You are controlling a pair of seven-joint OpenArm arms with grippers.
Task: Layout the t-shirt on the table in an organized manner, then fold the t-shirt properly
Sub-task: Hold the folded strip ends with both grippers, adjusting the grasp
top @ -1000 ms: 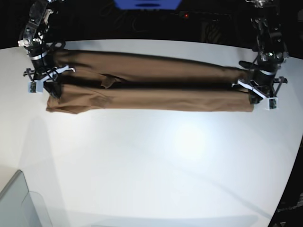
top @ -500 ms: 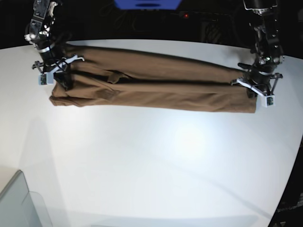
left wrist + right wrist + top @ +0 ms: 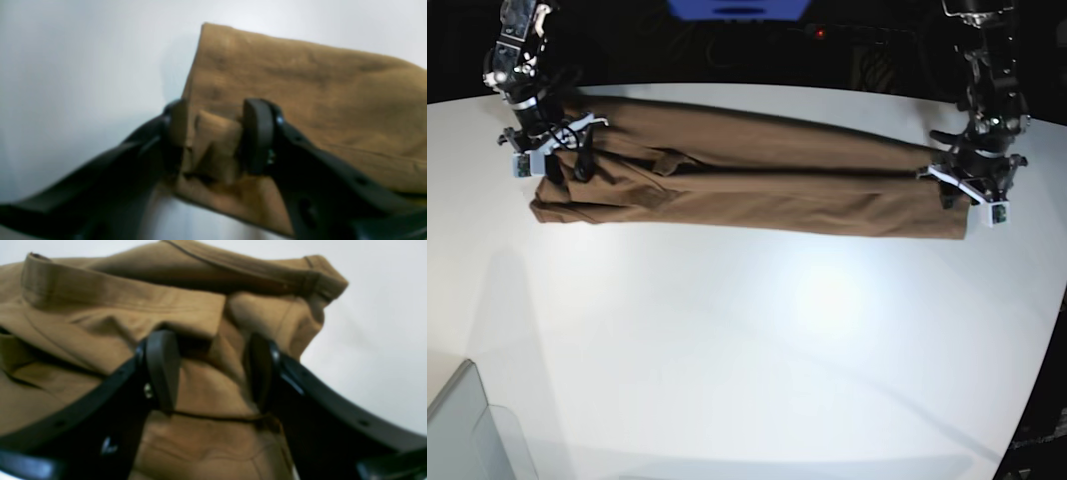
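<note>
A brown t-shirt point(image 3: 747, 180), folded lengthwise into a long narrow band, lies stretched across the far half of the white bench point(image 3: 757, 360), with one arm of the robot stationed at each end. In the base view the right claw point(image 3: 555, 160) reaches down from the upper left onto the band's collar end, while the left claw point(image 3: 972, 185) comes down from the upper right over the opposite end, both arms dropping steeply from the dark background with their wrists bent toward the cloth. The left wrist view shows the left claw point(image 3: 213, 136) with its jaws parted, a bunched fold of the t-shirt point(image 3: 300, 83) sitting between the fingers point(image 3: 258, 133) beside the garment's squared corner. The right wrist view shows the right claw point(image 3: 210, 370) spread wide over the t-shirt point(image 3: 116, 313), its fingers point(image 3: 161, 366) standing apart on rumpled fabric near the ribbed collar and a sleeve hem, nothing clamped. A grey translucent bin corner point(image 3: 467, 430) sits at the near left edge of the bench, well apart from the shirt.
</note>
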